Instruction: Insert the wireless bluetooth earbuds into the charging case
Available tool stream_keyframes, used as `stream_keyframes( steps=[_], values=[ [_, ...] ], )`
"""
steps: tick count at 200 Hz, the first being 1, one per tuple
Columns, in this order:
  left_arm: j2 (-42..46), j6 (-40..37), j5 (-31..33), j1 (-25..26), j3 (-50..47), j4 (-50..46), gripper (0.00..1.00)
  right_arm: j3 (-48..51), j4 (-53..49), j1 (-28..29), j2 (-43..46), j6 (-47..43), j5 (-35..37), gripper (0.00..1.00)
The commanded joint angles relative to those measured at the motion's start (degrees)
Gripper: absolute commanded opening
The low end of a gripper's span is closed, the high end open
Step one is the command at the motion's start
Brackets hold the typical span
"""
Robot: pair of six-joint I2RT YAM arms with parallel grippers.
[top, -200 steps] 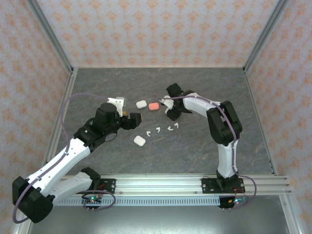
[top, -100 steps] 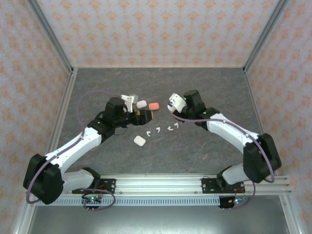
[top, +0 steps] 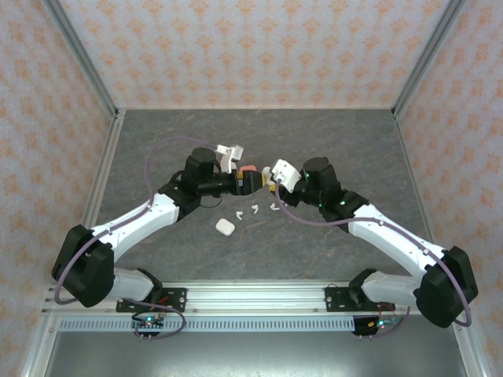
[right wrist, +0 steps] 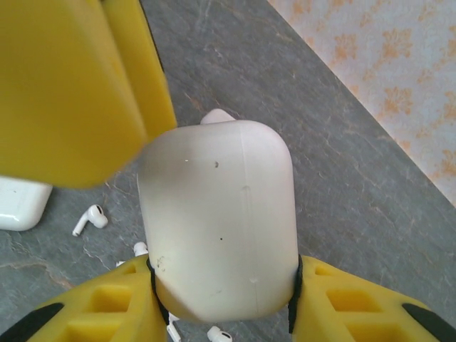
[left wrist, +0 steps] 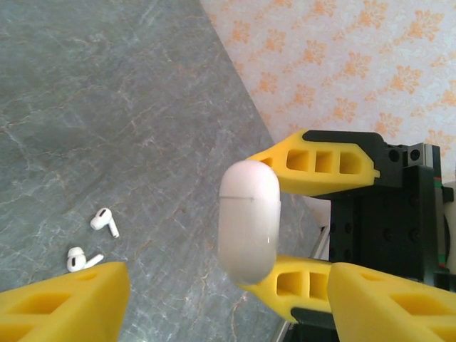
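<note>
A white charging case [right wrist: 217,221] hangs above the table, my right gripper [right wrist: 222,271] shut on its lower sides. In the left wrist view that case [left wrist: 248,221] sits upright between the right arm's yellow fingers [left wrist: 313,165]. My left gripper [left wrist: 224,279] stands open around it, one yellow finger on each side and both apart from it. From above, the left gripper [top: 253,184] and right gripper [top: 271,181] meet at the table's middle. White earbuds [top: 255,209] lie scattered on the grey table below; two of these earbuds [left wrist: 105,221] show in the left wrist view and several in the right.
A second white case [top: 225,226] lies shut on the table in front of the earbuds. A coral case [top: 246,168] peeks out behind the left gripper. Patterned walls close the table [top: 346,141] on three sides, with bare grey surface at back and right.
The left arm swung inward until both grippers met at the middle. The right gripper lifted the white case. The left gripper moved right and its jaws narrowed somewhat.
</note>
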State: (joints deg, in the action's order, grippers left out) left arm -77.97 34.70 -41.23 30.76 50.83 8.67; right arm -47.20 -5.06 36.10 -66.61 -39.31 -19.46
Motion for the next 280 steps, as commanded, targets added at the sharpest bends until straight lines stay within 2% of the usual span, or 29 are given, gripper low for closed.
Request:
stream_keyframes(
  steps=[1, 51, 89, 121, 130, 175, 200, 222, 250, 280],
  values=[
    [-0.7, 0.3, -2.3, 0.8, 2.0, 2.5, 0.70, 0.1, 0.7, 0.6, 1.1, -0.4, -1.8, 0.40],
    [-2.3, 0.1, -3.2, 1.8, 3.2, 2.9, 0.52, -0.3, 0.4, 0.8, 1.1, -0.1, -3.6, 0.41],
    [-3.3, 0.0, -3.8, 2.5, 3.9, 3.3, 0.33, -1.1, -0.8, 0.9, 0.5, -0.1, -4.1, 0.41],
    [-2.8, -0.5, -3.7, 2.7, 3.9, 3.1, 0.20, -2.2, -2.4, 0.9, 0.3, 1.0, -2.7, 0.45],
    [-2.4, -0.8, -3.4, 2.6, 3.7, 2.9, 0.18, -2.5, -3.1, 0.9, 0.6, 1.5, -2.5, 0.49],
    [1.7, -4.5, 0.3, 2.7, 1.7, 1.9, 0.12, -0.5, -2.4, -0.1, 6.6, 6.6, -4.2, 0.80],
    [5.4, -11.1, 2.9, 3.2, -1.0, 4.3, 0.07, 2.2, -0.1, -1.7, 11.8, 11.6, -8.7, 0.89],
    [8.7, -16.7, 4.7, 3.9, -4.3, 8.7, 0.00, 5.4, 4.3, -3.2, 16.2, 16.6, -12.1, 0.92],
    [11.5, -22.1, 5.3, 4.7, -8.4, 15.1, 0.00, 7.3, 8.9, -3.6, 19.0, 21.6, -14.8, 0.92],
    [12.7, -26.1, 4.2, 5.5, -9.6, 16.3, 0.00, 6.3, 9.8, -3.6, 18.5, 22.5, -15.8, 0.87]
  ],
)
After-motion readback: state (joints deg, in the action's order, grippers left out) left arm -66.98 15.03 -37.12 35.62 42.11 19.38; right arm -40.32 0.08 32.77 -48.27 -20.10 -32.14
